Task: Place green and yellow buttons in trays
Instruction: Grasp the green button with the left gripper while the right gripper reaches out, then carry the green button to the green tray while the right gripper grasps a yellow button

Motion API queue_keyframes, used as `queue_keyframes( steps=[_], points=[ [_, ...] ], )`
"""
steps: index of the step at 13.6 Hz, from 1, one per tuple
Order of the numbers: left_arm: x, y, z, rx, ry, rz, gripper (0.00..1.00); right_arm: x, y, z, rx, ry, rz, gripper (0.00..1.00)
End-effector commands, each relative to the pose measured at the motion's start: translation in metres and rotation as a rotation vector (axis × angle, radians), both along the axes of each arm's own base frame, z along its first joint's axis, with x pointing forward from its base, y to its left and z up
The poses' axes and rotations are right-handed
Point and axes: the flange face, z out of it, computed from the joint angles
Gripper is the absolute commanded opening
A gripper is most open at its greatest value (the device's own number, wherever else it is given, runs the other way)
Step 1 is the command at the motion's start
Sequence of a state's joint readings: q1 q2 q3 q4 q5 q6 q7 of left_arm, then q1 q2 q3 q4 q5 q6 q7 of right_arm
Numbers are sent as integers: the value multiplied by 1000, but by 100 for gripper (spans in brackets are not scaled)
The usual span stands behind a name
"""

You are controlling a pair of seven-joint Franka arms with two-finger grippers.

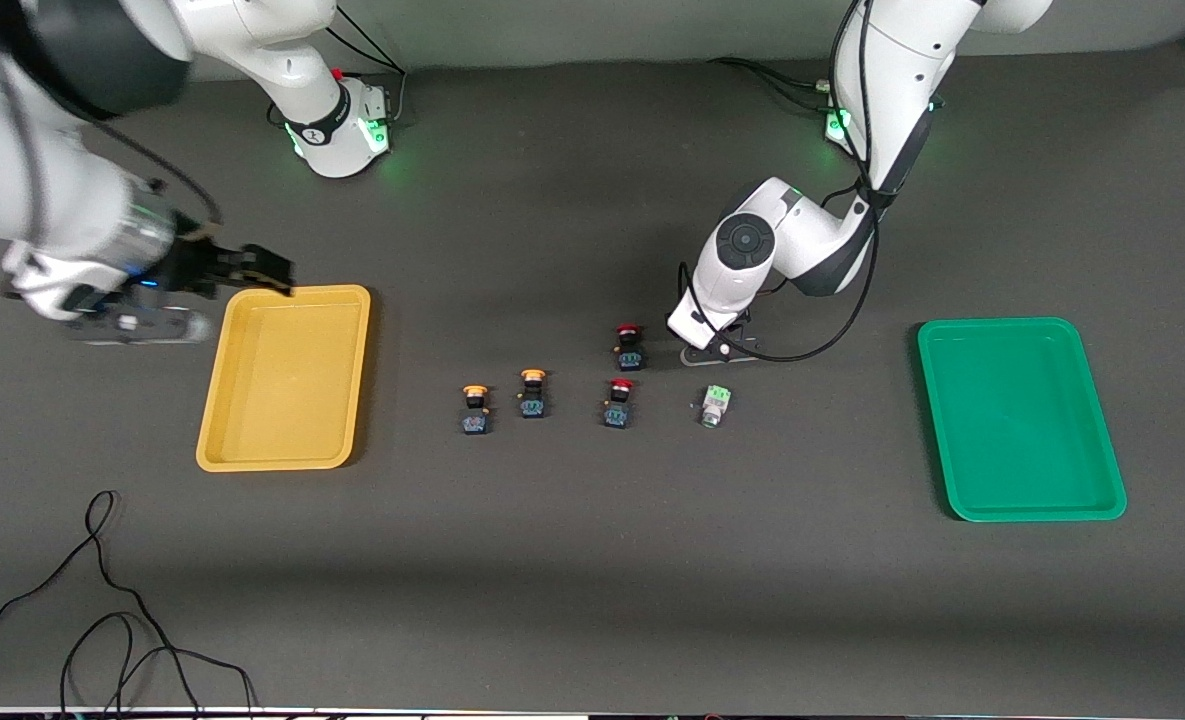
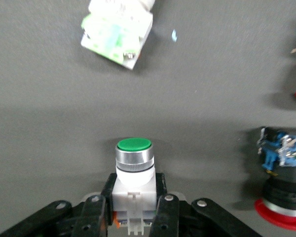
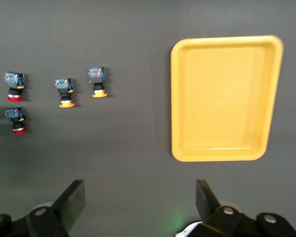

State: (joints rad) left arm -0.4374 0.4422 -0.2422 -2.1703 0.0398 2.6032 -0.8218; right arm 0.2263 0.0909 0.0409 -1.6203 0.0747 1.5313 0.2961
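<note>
left pincer [image 2: 136, 210]: down on the surface [image 1: 592, 580], clamped on a green button [image 2: 133, 163] just beside the second green button [image 1: 715, 405]. right pincer [image 3: 140, 197]: fingers apart, moving high by the yellow tray [image 1: 287, 375] edge. two yellow buttons [image 1: 504, 400] rest between the trays; green tray [image 1: 1017, 420] at the left arm's end.

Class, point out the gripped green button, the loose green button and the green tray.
Gripped green button [image 2: 133, 145], left wrist view, green cap.
Loose green button [image 1: 715, 404], front view, body.
Green tray [image 1: 1020, 418], front view, bare floor.
</note>
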Motion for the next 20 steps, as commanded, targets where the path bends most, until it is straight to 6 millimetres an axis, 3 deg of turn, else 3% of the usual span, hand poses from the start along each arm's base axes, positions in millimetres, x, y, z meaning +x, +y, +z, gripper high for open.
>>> queue_keyframes(
  steps=[1, 5, 7, 9, 13, 15, 16, 17, 18, 20],
  points=[
    [5, 4, 58, 28, -29, 35, 22, 13, 36, -37, -10, 43, 8, 100],
    [17, 32, 179, 77, -57, 70, 23, 32, 75, -117, -33, 80, -5, 100],
    [31, 56, 217, 118, -18, 39, 23, 43, 80, -149, -32, 83, -9, 100],
    [52, 107, 239, 129, -6, -8, 24, 49, 85, -172, -12, 91, -20, 100],
    [90, 252, 263, 119, 47, -149, 24, 47, 106, -227, -21, 130, -2, 100],
    [104, 326, 261, 98, 42, -193, 24, 49, 115, -249, -28, 111, -37, 100],
    [109, 354, 257, 93, 39, -198, 25, 50, 120, -261, -27, 101, -43, 100],
    [114, 377, 249, 92, 27, -195, 34, 49, 129, -270, -25, 89, -33, 100],
    [118, 396, 237, 89, 19, -181, 34, 51, 130, -284, -25, 84, -36, 100],
    [129, 410, 209, 80, 8, -166, 31, 53, 131, -310, -13, 47, -44, 100]
  ],
)
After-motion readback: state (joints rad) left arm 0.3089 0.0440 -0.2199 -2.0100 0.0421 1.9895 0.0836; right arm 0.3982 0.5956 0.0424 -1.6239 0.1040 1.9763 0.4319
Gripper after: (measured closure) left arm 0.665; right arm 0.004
